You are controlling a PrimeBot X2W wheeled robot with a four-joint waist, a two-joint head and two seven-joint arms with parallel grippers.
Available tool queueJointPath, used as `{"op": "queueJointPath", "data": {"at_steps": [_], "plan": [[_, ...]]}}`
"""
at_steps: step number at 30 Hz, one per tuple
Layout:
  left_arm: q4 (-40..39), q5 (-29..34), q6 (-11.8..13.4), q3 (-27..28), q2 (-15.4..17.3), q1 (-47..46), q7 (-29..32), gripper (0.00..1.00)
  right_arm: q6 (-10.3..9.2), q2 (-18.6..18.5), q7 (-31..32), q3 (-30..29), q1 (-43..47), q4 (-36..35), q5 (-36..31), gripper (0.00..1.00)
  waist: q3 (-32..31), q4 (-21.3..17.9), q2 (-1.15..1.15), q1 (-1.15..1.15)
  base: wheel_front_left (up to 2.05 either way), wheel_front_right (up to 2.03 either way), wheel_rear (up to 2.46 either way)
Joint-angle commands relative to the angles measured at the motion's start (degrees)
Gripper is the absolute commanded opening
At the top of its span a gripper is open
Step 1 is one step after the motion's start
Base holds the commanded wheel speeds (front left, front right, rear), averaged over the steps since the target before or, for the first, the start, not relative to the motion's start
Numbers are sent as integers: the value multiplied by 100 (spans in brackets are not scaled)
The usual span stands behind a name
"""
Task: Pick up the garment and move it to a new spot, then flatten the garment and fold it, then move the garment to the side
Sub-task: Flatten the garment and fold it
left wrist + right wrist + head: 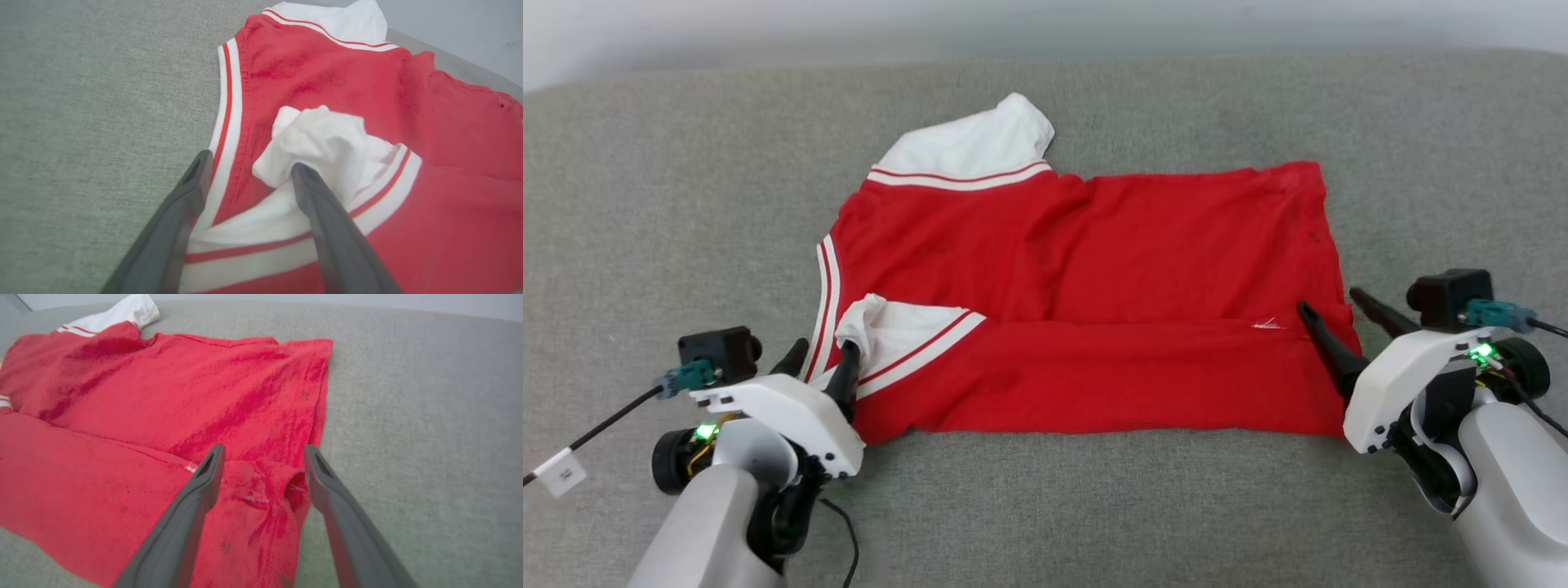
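Garment [1094, 261] edges lie between the spread fingers of both open pincers: the left pincer [823, 351] straddles bunched white, red-striped trim, the right pincer [1330, 300] a red hem corner. Bright red, near part folded over, it covers the middle of the grey surface [1045, 506].

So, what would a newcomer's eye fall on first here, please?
The bright red garment lies spread on the grey fabric surface, its near edge folded over. The left gripper stands open at its bunched white trim, the right gripper open at its right edge.
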Motion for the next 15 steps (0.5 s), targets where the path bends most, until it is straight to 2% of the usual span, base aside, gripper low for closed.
{"op": "queueJointPath", "data": {"at_steps": [1, 3, 8, 15], "plan": [[-54, -11, 11, 42, 93, 135, -35, 100, -6, -38, -278, -18, 117, -90, 18, 100, -187, -12, 0, -1, 0, 0, 0], [-92, -35, 18, 64, 136, 180, 4, 100, -6, -52, -464, -56, 174, -150, 7, 100, -257, -20, 0, -1, 0, 0, 0], [-652, -49, 112, 117, 498, 494, 373, 100, -6, 58, -1160, -434, 551, -607, -266, 100, -553, -79, 0, -1, 0, 0, 0], [-1745, -256, 216, 99, 1235, 833, 1689, 100, -5, 376, -1361, -1178, 1146, -1606, -805, 100, -598, -212, 0, -1, 0, 0, 0]]}}
